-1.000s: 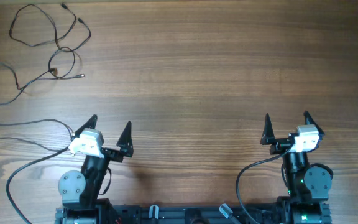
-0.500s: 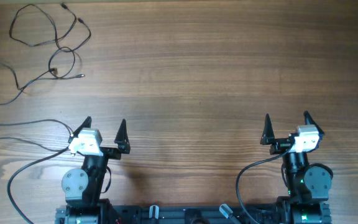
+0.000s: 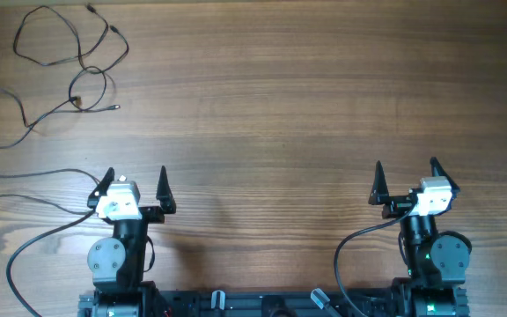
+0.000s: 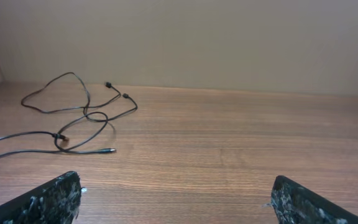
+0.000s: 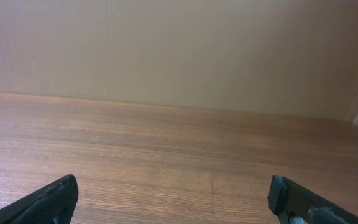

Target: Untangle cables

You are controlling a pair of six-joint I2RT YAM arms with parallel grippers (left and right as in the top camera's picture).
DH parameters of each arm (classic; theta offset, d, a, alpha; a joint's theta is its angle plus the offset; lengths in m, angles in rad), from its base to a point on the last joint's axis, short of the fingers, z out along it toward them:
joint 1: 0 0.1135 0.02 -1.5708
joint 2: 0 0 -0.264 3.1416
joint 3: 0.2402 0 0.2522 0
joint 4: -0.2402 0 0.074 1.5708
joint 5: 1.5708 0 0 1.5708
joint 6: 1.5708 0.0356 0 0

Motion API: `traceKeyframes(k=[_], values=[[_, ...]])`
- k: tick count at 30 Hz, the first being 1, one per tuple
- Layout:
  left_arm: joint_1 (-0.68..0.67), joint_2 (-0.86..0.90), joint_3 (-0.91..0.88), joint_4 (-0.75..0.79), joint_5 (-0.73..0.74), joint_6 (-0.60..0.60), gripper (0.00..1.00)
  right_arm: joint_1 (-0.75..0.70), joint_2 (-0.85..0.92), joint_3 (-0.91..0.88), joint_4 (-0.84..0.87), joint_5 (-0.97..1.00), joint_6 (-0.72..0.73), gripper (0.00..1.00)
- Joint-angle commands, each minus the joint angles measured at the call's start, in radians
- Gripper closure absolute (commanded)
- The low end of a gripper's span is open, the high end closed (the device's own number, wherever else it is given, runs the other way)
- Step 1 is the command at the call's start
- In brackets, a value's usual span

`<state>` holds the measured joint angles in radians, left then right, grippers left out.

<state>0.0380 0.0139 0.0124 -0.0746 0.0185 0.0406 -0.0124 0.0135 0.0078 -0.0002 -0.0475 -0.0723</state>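
The cables (image 3: 77,99) are thin black cords lying in loose, crossing loops at the table's far left corner. In the left wrist view the cables (image 4: 86,114) lie ahead and to the left, with small plug ends showing. My left gripper (image 3: 135,172) is open near the front left, well short of the cords, with only bare wood between its fingers. The left wrist view shows that gripper (image 4: 176,180) wide apart. My right gripper (image 3: 406,165) is open at the front right, far from the cords. The right wrist view shows it (image 5: 173,182) empty over bare wood.
A thicker black arm wire (image 3: 33,198) runs across the table left of the left arm. Another wire (image 3: 350,246) curves beside the right arm's base. A plain beige wall (image 4: 229,37) stands behind the table's far edge.
The left gripper has swung to the left, toward the cables' side, still open. The right arm and the cables have not moved.
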Motion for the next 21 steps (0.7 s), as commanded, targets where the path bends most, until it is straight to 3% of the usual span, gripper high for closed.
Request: traceKeyframes(k=[1, 21], values=[[0.006, -0.011, -0.007, -0.004, -0.02, 0.03, 0.0, -0.008, -0.009, -0.002, 0.001, -0.002, -0.005, 0.0], [0.003, -0.01, -0.007, -0.001, -0.005, 0.019, 0.0, -0.008, -0.009, -0.002, 0.001, -0.002, -0.005, 0.0]])
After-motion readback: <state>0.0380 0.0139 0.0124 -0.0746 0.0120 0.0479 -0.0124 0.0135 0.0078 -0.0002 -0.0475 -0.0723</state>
